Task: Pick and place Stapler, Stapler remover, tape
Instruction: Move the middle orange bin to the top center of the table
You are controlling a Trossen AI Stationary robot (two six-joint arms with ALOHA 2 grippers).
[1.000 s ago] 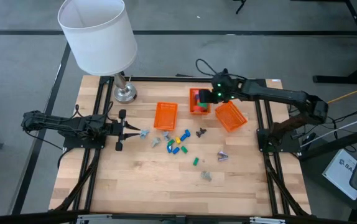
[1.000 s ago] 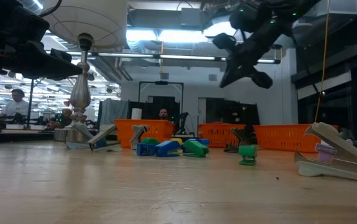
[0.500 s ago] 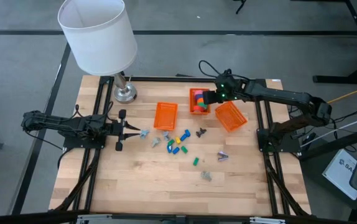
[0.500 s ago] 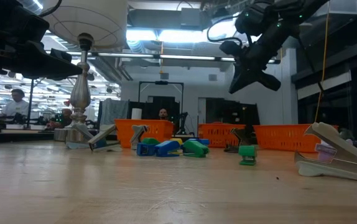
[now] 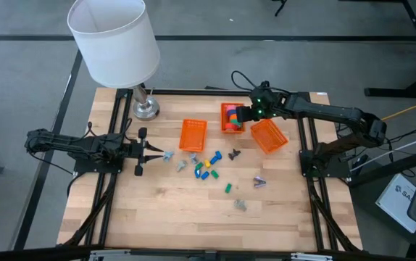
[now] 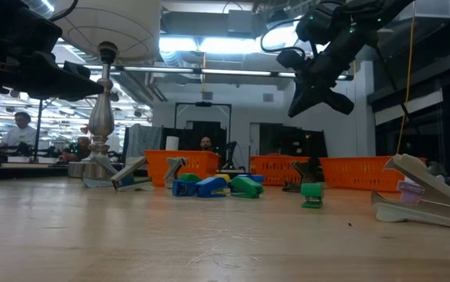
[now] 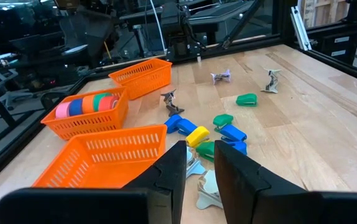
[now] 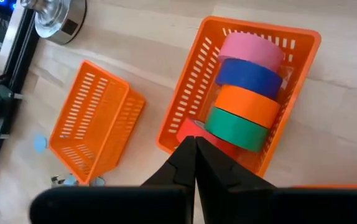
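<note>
Orange basket (image 8: 185, 118) below closed, empty right gripper (image 8: 194, 144)

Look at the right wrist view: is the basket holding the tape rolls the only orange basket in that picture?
No, beside the basket with the tape rolls lies a second, empty orange basket.
</note>
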